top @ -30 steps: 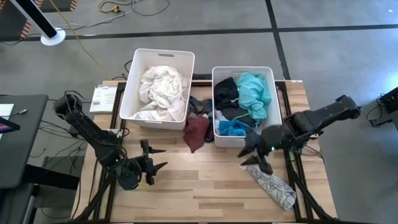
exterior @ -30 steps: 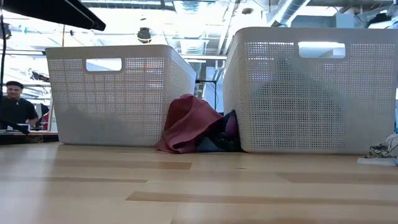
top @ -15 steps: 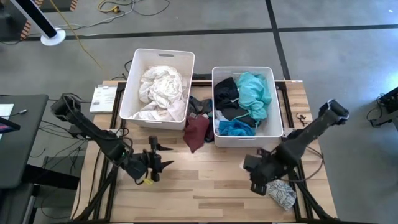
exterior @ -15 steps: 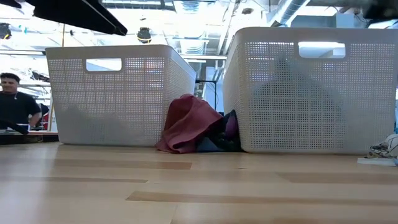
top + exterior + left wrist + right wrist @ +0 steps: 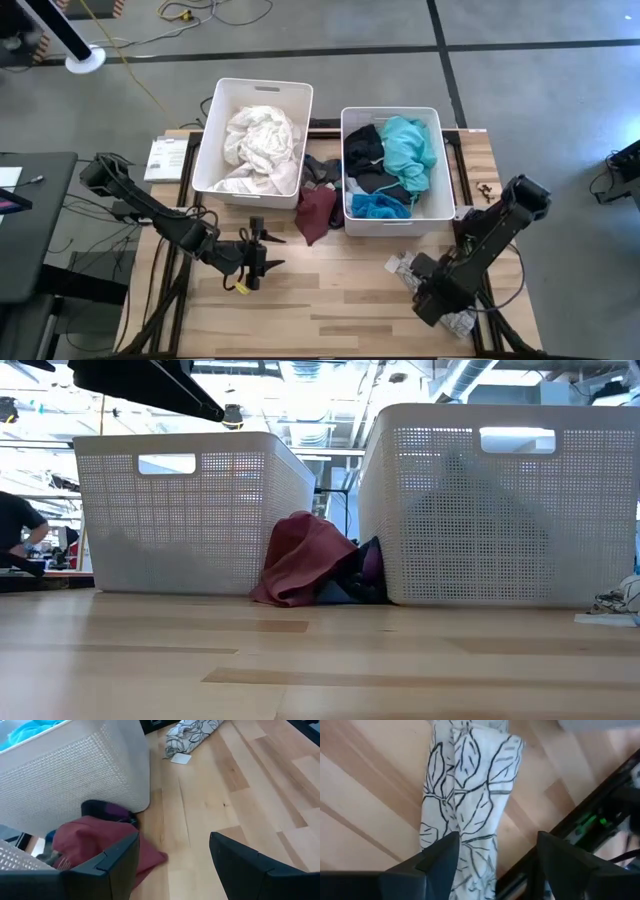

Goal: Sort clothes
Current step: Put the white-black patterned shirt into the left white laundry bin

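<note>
Wooden tabletop (image 5: 365, 795), leaf-patterned white garment (image 5: 465, 805)

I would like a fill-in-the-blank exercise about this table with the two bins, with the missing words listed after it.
1. The left bin holds only ____ clothes.
2. The maroon garment lies on the table ____ the two bins.
3. The right gripper hangs over a white garment printed with black ____.
4. The teal garment lies in the ____ bin.

Missing words: white; between; leaves; right
</note>
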`<control>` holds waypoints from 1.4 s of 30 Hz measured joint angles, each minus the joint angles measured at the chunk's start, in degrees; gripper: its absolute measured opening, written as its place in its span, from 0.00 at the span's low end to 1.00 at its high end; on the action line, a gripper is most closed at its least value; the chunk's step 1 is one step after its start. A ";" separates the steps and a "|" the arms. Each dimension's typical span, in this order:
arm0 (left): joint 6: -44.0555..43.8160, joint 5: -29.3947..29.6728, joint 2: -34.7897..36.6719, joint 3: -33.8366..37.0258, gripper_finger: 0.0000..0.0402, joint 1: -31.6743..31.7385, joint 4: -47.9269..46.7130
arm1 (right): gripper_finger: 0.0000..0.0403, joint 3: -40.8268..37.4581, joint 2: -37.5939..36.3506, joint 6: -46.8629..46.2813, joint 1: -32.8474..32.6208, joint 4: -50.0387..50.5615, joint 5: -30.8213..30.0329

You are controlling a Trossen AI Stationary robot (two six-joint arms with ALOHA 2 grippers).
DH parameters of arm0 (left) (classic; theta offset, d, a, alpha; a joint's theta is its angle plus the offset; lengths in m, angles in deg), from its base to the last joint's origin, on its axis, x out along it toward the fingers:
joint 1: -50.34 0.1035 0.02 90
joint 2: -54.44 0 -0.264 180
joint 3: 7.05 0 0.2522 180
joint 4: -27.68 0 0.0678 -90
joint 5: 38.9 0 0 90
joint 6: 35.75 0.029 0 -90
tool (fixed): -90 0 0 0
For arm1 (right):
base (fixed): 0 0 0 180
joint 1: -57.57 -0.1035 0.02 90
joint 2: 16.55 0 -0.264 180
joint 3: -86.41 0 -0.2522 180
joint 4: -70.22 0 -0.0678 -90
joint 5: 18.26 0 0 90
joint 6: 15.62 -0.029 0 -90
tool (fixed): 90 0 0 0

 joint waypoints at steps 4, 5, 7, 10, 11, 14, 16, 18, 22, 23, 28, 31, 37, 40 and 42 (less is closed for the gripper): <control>0.58 -0.14 0.00 0.00 0.58 -0.02 0.00 | 0.71 -3.50 0.05 -4.63 -2.19 -4.86 -0.02; 0.58 -0.14 0.00 0.00 0.58 -0.02 0.00 | 0.71 -4.51 -0.20 -5.49 -2.62 -6.60 0.01; 0.58 -0.14 0.00 0.00 0.58 -0.02 0.00 | 0.71 -6.69 -1.09 -6.94 -3.49 -10.55 -0.02; 0.54 -0.48 0.00 0.00 0.58 -0.02 -0.04 | 0.71 -9.35 -1.41 -9.15 -4.51 -13.69 -0.15; 0.52 -1.17 0.00 0.00 0.58 -0.02 -0.04 | 0.71 -10.16 -1.37 -9.79 -4.71 -14.39 -0.18; 0.48 -1.43 0.00 0.00 0.58 -0.02 -0.09 | 0.71 -13.13 -1.36 -11.35 -5.27 -18.37 -0.60; 0.47 -1.43 0.00 0.00 0.58 -0.02 -0.09 | 0.71 -15.16 -1.34 -12.08 -5.54 -22.55 -1.24; 0.43 -1.43 0.00 0.00 0.58 -0.02 -0.09 | 0.71 -17.39 -1.33 -12.07 -5.53 -26.74 -1.33; 0.53 -1.43 0.00 0.87 0.58 -0.02 1.43 | 0.71 -21.01 -1.48 -11.43 -5.13 -34.71 -1.59; 0.75 -1.43 0.00 1.58 0.58 -0.02 2.41 | 0.71 -21.49 -1.55 -11.45 -5.03 -35.43 -1.67; 1.40 -1.43 0.00 6.14 0.58 0.05 9.84 | 0.67 -21.93 -1.49 -11.36 -4.25 -36.74 -3.31; 0.95 -1.43 0.00 7.99 0.58 0.22 12.17 | 0.58 -21.95 -1.45 -11.15 -3.43 -37.28 -4.40; 0.45 -1.43 0.00 8.90 0.58 0.25 12.92 | 0.27 -22.04 -1.40 -4.26 -0.60 -41.58 -6.14; 0.41 -1.43 0.00 8.92 0.58 0.25 12.91 | 0.14 -22.05 -1.37 0.90 1.40 -46.20 -7.86; 0.37 -1.43 0.00 8.92 0.58 0.25 12.92 | 0.09 -22.06 -1.33 4.66 2.83 -49.71 -8.87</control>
